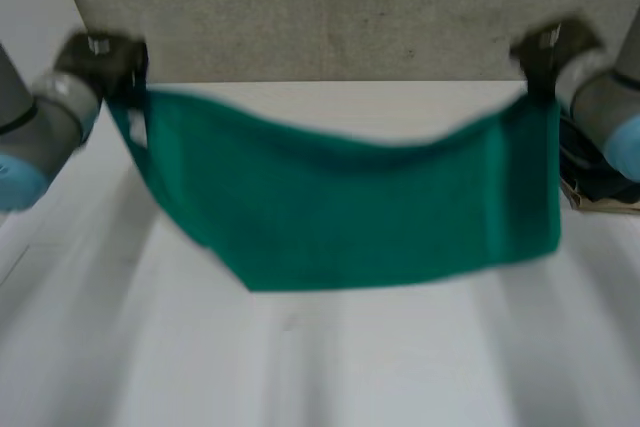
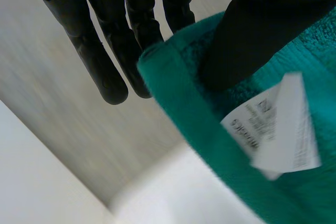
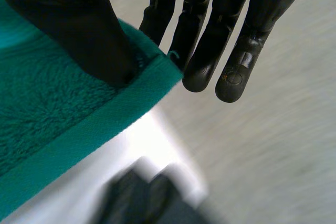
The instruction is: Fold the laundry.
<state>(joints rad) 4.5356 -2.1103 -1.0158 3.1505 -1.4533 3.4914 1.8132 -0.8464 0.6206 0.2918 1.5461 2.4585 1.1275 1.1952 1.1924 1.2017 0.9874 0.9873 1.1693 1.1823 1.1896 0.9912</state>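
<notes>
Green towel (image 1: 360, 207) hangs spread over the white surface (image 1: 400, 367), top edge sagging mid-span. Left hand (image 1: 100, 57) pinches one top corner, thumb against straight fingers. Right hand (image 1: 548, 52) pinches the other top corner the same way. White label (image 2: 278, 124) sits just beside the left thumb.

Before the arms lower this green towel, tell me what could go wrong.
1. The right hand pinches the green towel right at its corner hem, so the corner may slip out.
2. The middle sags and the lower edge hangs slanted, so it may land skewed.
3. It could brush the dark pile beside it.
</notes>
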